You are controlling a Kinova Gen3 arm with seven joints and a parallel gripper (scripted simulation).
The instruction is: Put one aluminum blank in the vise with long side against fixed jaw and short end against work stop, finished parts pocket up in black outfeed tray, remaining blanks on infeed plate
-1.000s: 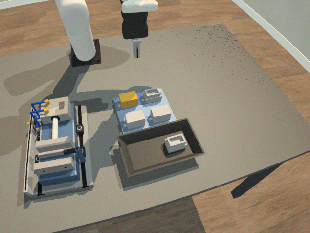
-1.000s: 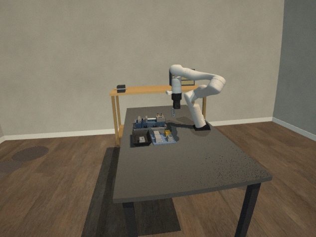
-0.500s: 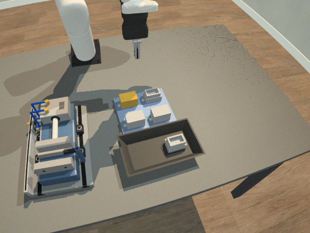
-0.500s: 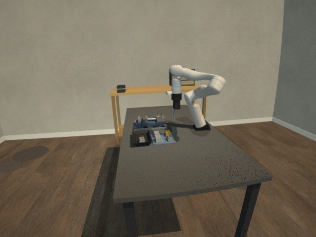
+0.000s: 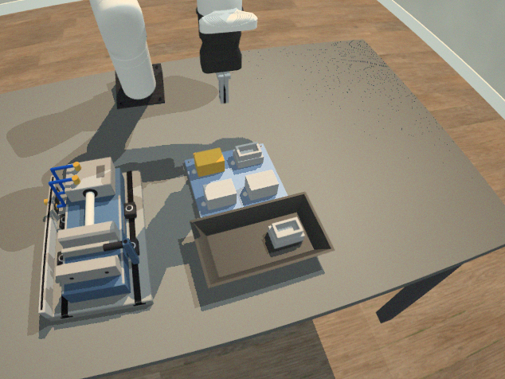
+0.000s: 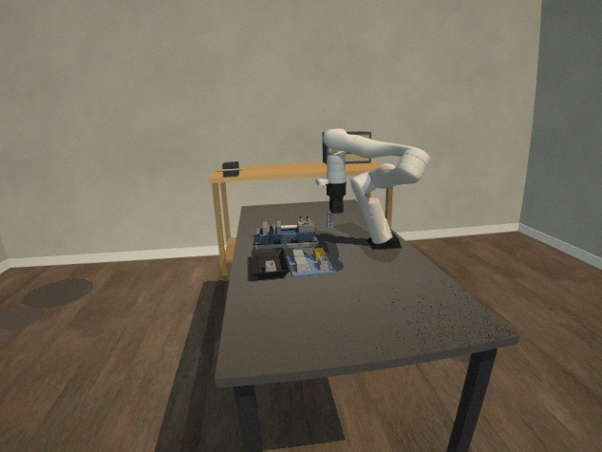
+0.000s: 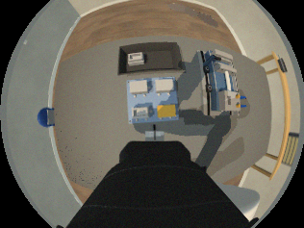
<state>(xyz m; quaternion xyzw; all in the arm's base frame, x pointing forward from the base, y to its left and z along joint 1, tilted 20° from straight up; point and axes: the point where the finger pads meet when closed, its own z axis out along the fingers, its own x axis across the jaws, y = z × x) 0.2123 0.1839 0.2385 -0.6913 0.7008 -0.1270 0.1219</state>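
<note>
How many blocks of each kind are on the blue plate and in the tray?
Plain gray aluminum blocks: 2
Yellow brass block: 1
Gray blocks with a pocket: 2
Total: 5

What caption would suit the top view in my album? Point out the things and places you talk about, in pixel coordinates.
Closed gripper [image 5: 224,87] [image 6: 329,219] [image 7: 154,129] above a table [image 5: 366,195] [image 6: 349,316] [image 7: 91,124], near four blocks.

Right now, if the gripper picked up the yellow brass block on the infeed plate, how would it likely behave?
The yellow block looks solid and plain-sided, so it should stay stiff when squeezed. Being brass, it is probably heavy for its size. Its flat faces make rolling unlikely, though smooth sides might slip.
</note>
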